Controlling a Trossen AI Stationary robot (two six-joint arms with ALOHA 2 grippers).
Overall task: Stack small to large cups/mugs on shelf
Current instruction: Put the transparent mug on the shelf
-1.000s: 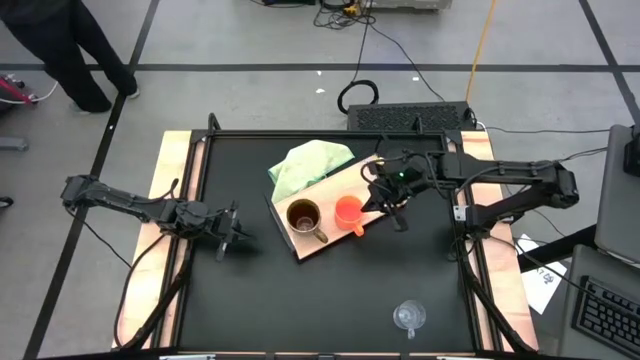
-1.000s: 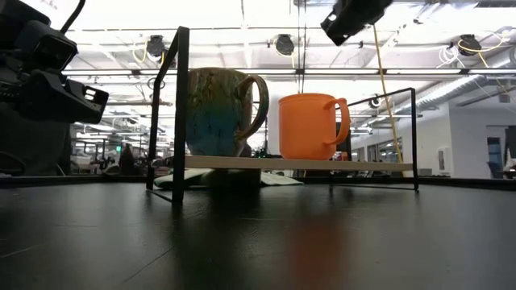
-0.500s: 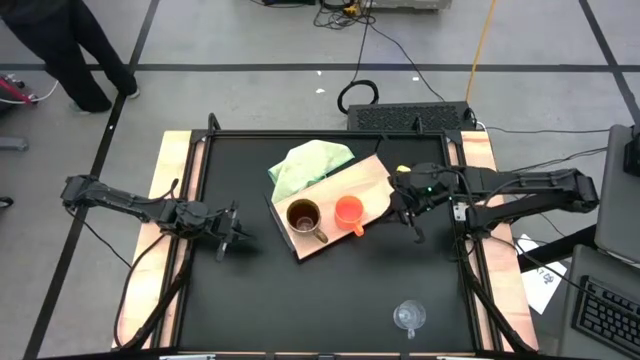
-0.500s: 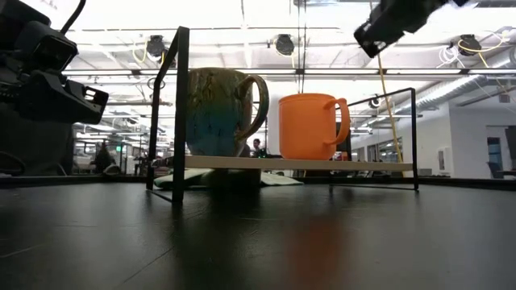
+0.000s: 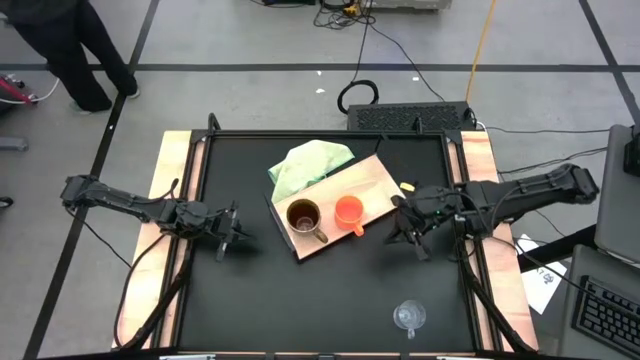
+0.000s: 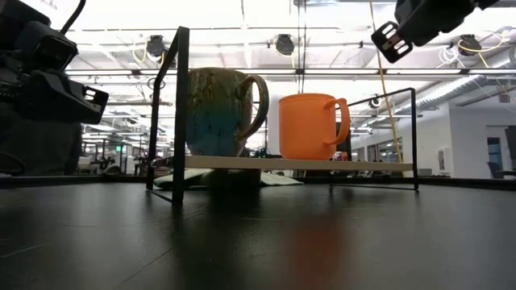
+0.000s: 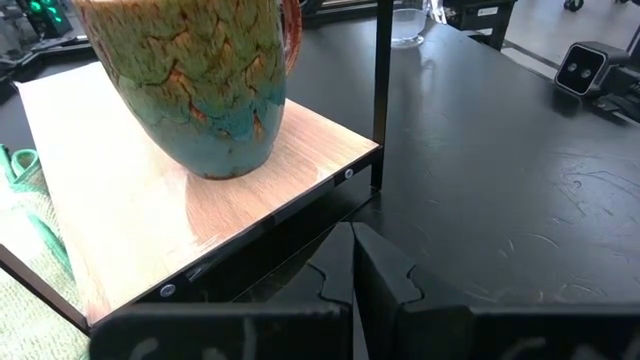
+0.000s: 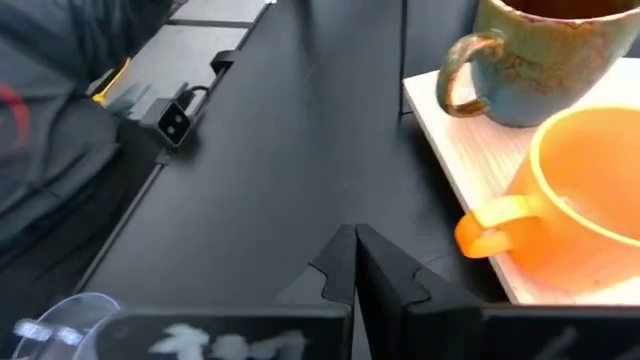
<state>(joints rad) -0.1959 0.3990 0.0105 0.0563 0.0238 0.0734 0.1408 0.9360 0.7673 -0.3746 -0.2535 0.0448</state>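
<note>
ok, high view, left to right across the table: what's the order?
left gripper → brown mug → orange cup → right gripper. Both cups stand on the shelf. The green cloth overlaps the mug's span, and the glass cup sits too near the right gripper's position to place, so both are left out.

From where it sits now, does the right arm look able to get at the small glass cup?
Probably yes. The glass cup stands alone on the black table, near its front edge, with nothing between it and the right pincer, which is shut, empty and beside the shelf. It would have to open first.
</note>
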